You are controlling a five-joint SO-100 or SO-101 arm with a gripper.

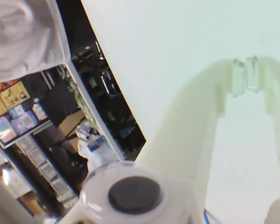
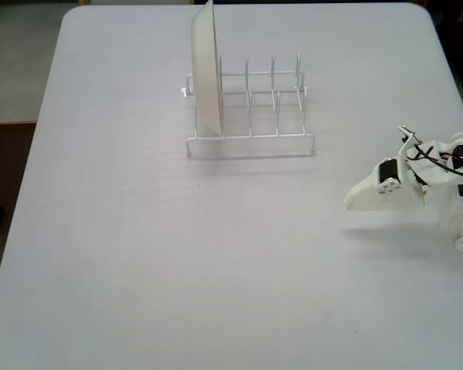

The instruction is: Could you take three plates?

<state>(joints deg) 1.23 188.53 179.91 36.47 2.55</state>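
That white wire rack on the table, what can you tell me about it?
The rack is a white wire dish stand with a rectangular base frame and thin upright dividers forming slots. It stands upright on the white table, in the far half in the fixed view. A single cream-white plate stands on edge in its leftmost slot, leaning slightly; the remaining slots are empty. The gripper rests apart from it, to the right, touching nothing on the rack.

A broad white rectangular table with rounded corners (image 2: pixel 139 254) carries a white wire dish rack (image 2: pixel 251 116) near its far edge in the fixed view. One cream-white round plate (image 2: pixel 205 69) stands upright on edge in the rack's leftmost slot.
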